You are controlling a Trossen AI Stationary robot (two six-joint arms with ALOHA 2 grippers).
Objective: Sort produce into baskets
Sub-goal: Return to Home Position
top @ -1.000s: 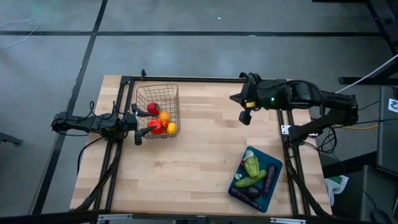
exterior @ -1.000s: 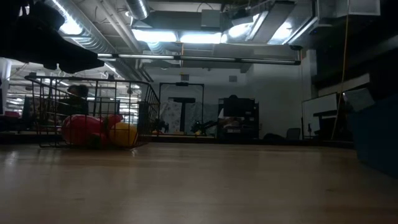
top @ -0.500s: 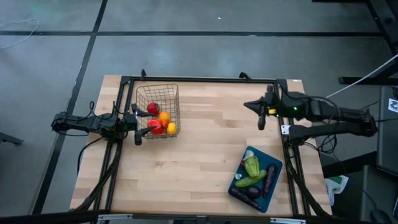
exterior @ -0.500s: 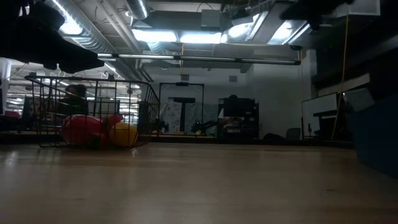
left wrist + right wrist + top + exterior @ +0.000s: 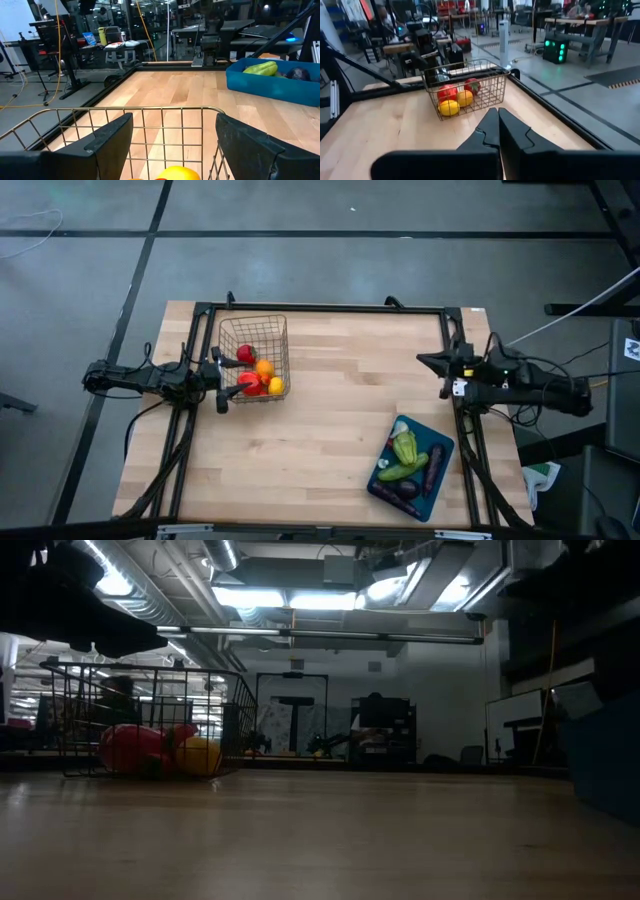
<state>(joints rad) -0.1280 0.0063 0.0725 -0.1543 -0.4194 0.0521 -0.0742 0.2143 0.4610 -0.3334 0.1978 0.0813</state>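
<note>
- Two containers stand on the desk (image 5: 320, 420): one brass-coloured wire basket (image 5: 254, 319) and one blue tray (image 5: 444, 448). They are well apart.
- The wire basket sits close to the desk's left edge, nearer the far-left corner than the near one.
- Four pieces of produce can be counted in the wire basket: two red pieces (image 5: 245, 353), one orange piece (image 5: 264, 367) and one yellow piece (image 5: 275, 387). They are bunched along the side of the basket toward the desk's middle. More may lie hidden among the reds.
- The blue tray lies by the near-right corner, turned askew to the desk's edges.
- The blue tray holds two green pieces (image 5: 405, 448) side by side and one long purple eggplant (image 5: 435, 463) along its right-hand side. At least one dark piece (image 5: 405, 490) lies at its near end. The exact number of dark pieces cannot be told.
- No produce lies on the bare wood between the containers.
- Two dark arms are in view, one at each side edge of the desk.
- The left claw (image 5: 221, 381) sits at the left edge, its fingers reaching over the basket's rim. Its fingers are spread wide and grip nothing, and the basket's rim shows between them in the left wrist view.
- The right claw (image 5: 430, 361) lies at the right edge, toward the far-right corner, pointing across the desk at the wire basket. Its fingers are pressed together with nothing between them.
</note>
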